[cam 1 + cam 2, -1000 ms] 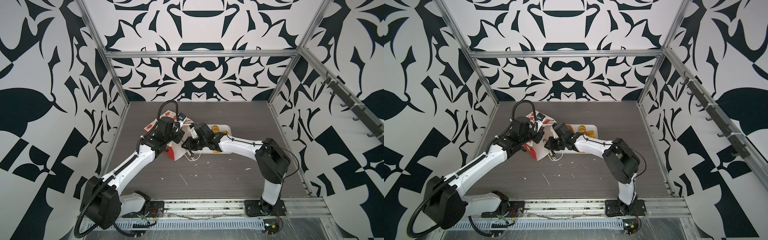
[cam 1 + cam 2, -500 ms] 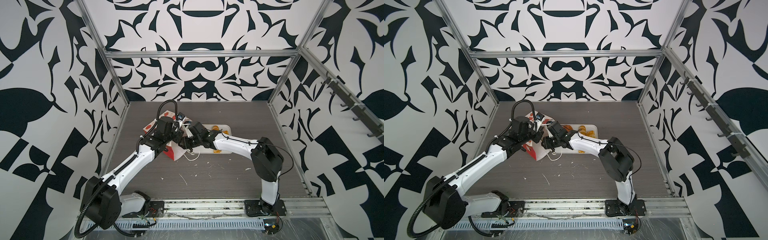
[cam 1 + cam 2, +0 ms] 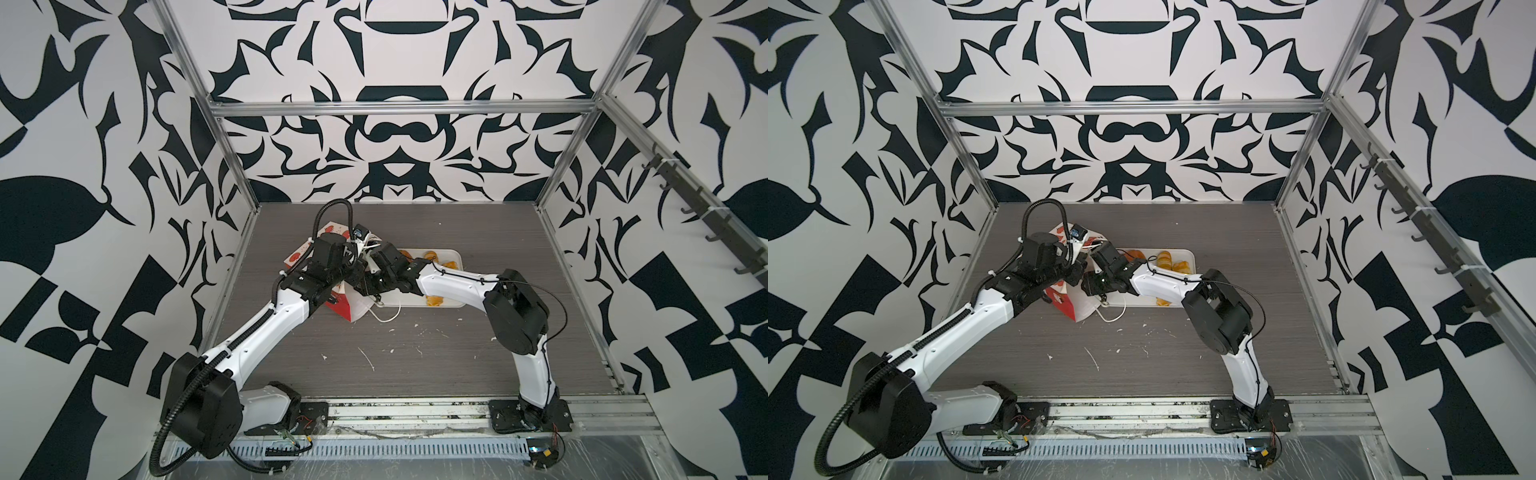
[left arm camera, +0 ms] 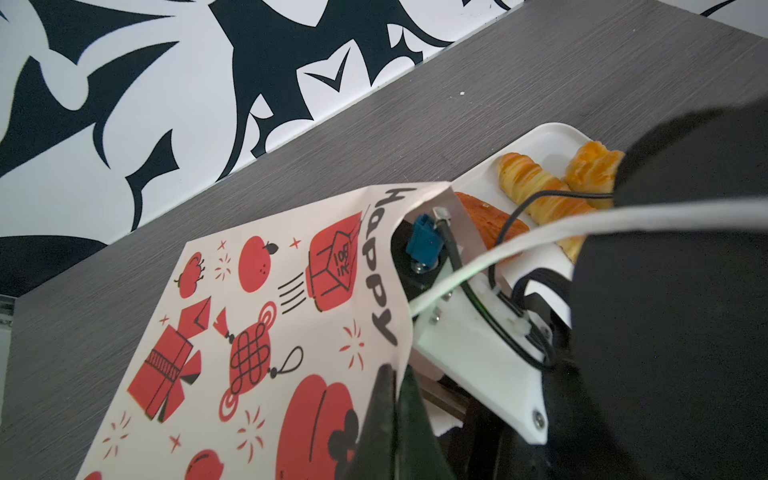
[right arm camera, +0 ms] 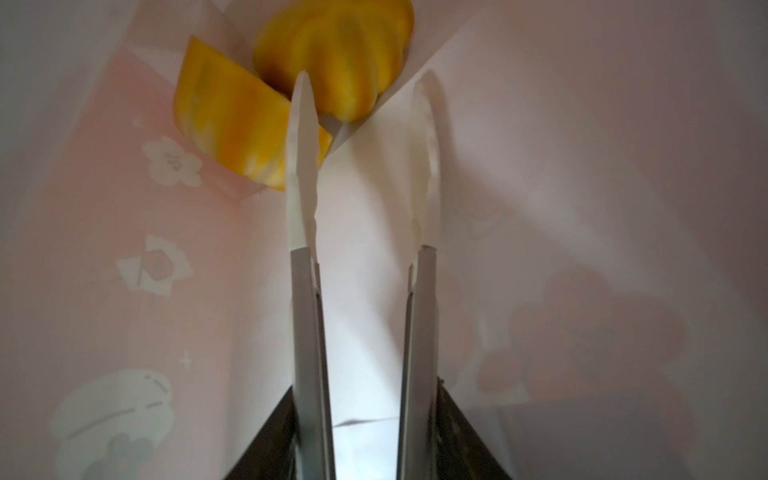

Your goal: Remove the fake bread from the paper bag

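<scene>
Glossy yellow ridged bun (image 5: 336,54) and yellow wedge pastry (image 5: 232,133) sit at the closed end of the red-printed paper bag (image 3: 340,306), left of centre in a top view. My right gripper (image 5: 365,83), jaws apart and empty, reaches beside them; my left gripper (image 4: 392,374) clamps the rim. Next, probably: straddle bun, close.

Both top views high at six o'clock, tilted toward twelve, sharing whole table (image 3: 457,345), left wrist close outside paper bag (image 4: 257,332), right wrist inside.
</scene>
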Action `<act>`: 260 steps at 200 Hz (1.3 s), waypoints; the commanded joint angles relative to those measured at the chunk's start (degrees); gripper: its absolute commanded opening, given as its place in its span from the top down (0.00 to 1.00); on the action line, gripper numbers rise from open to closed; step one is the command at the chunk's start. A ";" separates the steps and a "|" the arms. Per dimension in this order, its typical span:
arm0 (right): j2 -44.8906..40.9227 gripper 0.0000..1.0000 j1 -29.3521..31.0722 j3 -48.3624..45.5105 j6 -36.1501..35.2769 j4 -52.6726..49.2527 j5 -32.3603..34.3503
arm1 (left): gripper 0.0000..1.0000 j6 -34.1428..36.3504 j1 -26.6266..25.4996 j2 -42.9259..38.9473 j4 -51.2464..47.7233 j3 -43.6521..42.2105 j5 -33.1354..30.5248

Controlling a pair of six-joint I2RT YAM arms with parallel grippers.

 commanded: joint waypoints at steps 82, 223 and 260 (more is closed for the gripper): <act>1.80 0.51 2.40 3.63 2.00 10.07 -3.56 | 1.00 -4.37 -0.36 0.30 2.54 1.75 4.82; 2.08 0.78 2.73 2.95 4.22 12.49 -3.32 | 1.00 -3.15 -0.36 -0.78 1.45 1.14 3.33; -1.76 0.85 2.76 -1.25 2.65 11.18 -0.91 | 1.00 -2.36 -0.36 -1.36 0.74 0.67 2.13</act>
